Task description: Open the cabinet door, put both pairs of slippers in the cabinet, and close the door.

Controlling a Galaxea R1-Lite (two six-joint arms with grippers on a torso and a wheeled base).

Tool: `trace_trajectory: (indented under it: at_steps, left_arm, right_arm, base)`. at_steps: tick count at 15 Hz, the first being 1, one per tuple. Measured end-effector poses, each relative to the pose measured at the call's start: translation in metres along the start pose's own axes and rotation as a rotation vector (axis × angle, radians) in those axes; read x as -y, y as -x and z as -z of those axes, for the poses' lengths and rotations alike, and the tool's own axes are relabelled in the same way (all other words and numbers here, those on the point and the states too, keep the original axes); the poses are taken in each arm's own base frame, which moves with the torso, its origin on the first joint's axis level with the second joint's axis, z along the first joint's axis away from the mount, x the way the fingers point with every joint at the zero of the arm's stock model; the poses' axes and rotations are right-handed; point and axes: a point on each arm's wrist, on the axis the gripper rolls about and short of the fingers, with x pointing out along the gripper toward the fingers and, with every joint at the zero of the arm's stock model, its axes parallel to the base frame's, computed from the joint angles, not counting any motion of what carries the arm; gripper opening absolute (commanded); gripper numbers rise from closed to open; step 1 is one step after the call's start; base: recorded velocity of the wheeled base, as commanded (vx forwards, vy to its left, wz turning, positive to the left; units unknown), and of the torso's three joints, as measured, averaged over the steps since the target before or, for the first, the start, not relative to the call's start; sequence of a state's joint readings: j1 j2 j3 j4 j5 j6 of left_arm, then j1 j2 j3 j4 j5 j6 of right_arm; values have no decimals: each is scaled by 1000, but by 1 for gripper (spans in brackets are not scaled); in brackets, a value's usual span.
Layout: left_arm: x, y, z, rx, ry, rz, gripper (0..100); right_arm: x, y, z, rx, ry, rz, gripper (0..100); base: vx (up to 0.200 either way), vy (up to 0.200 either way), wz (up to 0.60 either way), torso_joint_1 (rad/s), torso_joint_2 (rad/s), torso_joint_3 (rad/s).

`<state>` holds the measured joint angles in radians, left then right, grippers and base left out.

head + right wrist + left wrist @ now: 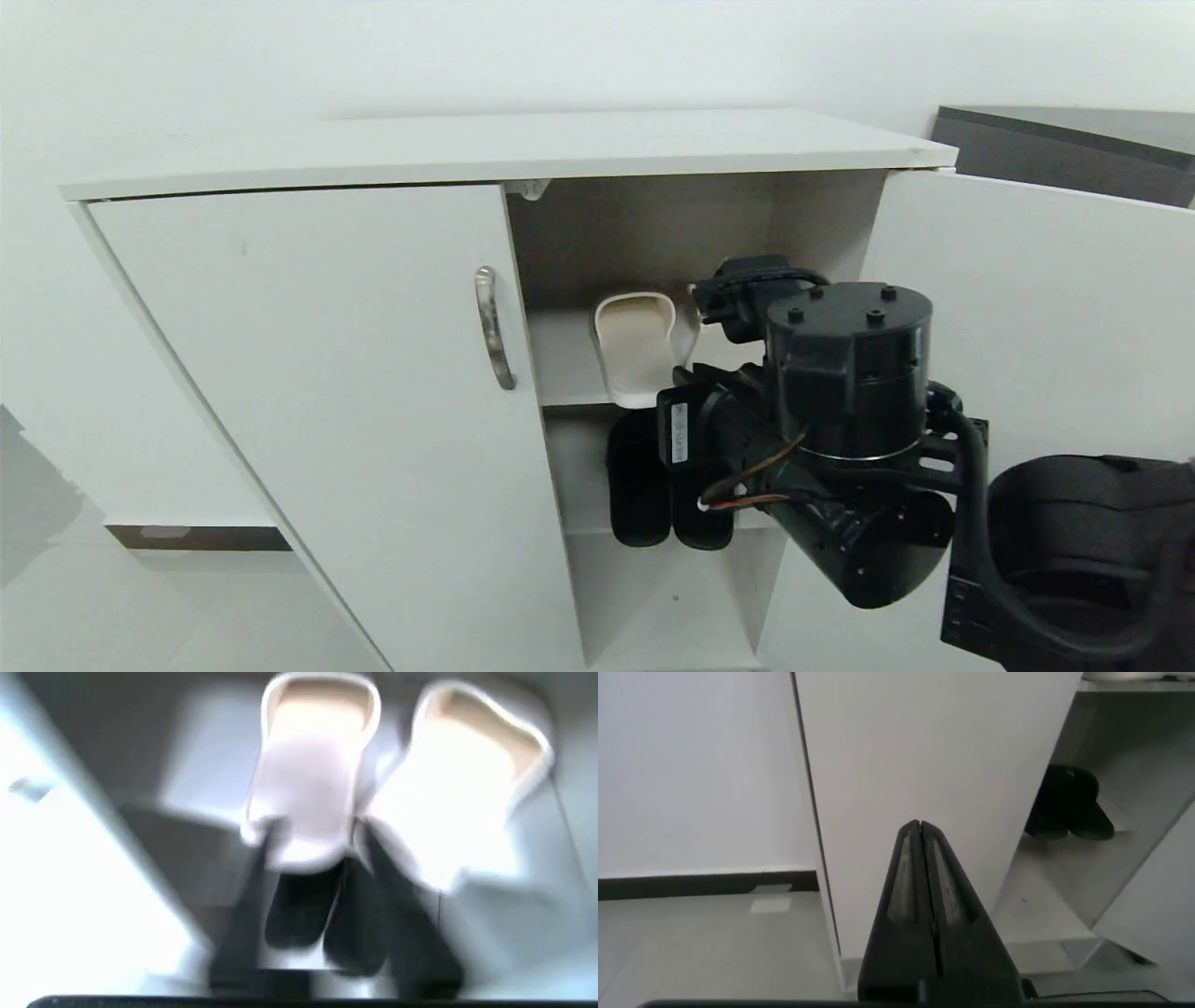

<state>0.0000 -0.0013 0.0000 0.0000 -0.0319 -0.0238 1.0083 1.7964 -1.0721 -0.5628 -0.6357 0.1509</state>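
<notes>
**Both pairs shelved, one door wide open**

Seen from the head: a white cabinet (504, 149). At 9 o'clock of its opening, the shut door (308, 392), with a metal handle (493, 327) upright near the inner edge. At 3 o'clock, the open door (1036, 308), swung well out.

On the upper shelf (560, 369), the white slippers (639, 350), side by side and poking a little past the front edge. Directly at 6 o'clock from them, one shelf down, the black slippers (653, 476) — side by side, touching each other, also jutting past their shelf's edge.

In front of the opening, at 3 o'clock of both pairs, the right arm (850, 373), covering part of each pair. Just before the white slippers, the right gripper (322, 905) — too smeared in its wrist view to tell how far open, or whether holding anything.

Before the face of the shut door, the left gripper (920, 826): pressed fully together, nothing between the pads, well apart from both pairs. Beyond it, past the door's edge, the black slippers on their shelf.
</notes>
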Motion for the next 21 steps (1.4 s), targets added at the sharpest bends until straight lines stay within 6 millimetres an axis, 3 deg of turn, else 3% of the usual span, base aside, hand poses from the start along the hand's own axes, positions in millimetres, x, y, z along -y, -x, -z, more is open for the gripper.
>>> trace_trajectory:
  at_steps: [4,6,11,15,21]
  left_arm:
    - [0,0,0,0,0,0,0]
    - [0,0,0,0,-2,1,0]
    - [0,0,0,0,-1,0,0]
    - [0,0,0,0,-1,0,0]
    - [0,0,0,0,0,0,0]
  right_arm:
    - [14,38,17,-77,-5,-124,0]
    - [25,47,25,-108,-22,-137,0]
    - [45,50,40,-167,-34,-209,0]
    - [51,51,50,-169,30,-203,0]
    - [52,52,55,-183,49,-200,0]
  base:
    - [-200,0,0,2,1,5]
    - [-200,0,0,2,10,2]
    - [-200,0,0,0,1,3]
    - [-200,0,0,0,4,6]
    - [0,0,0,0,0,0]
